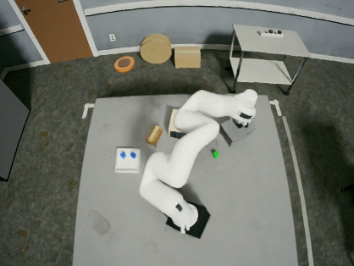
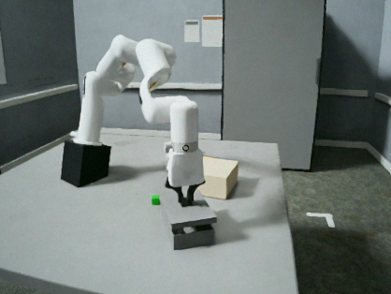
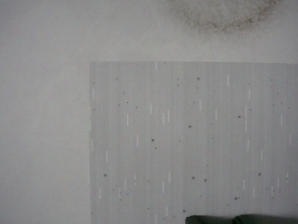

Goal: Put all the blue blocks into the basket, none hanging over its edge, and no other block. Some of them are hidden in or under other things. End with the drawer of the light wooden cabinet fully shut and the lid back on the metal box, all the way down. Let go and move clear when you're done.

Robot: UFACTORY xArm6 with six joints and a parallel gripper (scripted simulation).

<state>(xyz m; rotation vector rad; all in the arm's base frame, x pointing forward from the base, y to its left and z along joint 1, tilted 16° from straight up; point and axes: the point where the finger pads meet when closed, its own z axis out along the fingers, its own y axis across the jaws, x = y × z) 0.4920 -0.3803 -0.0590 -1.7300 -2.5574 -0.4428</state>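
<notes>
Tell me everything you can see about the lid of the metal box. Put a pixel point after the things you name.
The lid [image 1: 238, 134] [image 2: 189, 215] [image 3: 190, 150] is a flat, gray, straight-edged plate with a thin rim. Up close it looks like brushed metal, with dark specks and pale streaks. It's off its seat: a gap shows between its near edge and the metal box [image 2: 194, 240] below. The jaws [image 1: 242, 124] [image 2: 187, 204] are closed on it at its top; the gripped part is hidden. Whether it touches the box elsewhere, I can't tell.

Cabinet [image 1: 173, 119] [image 2: 216, 174] part hidden behind arm. Contents of metal box [image 2: 194, 240], far right in top view, too shadowed to tell. Fingertips cut off at wrist view's bottom edge.
</notes>
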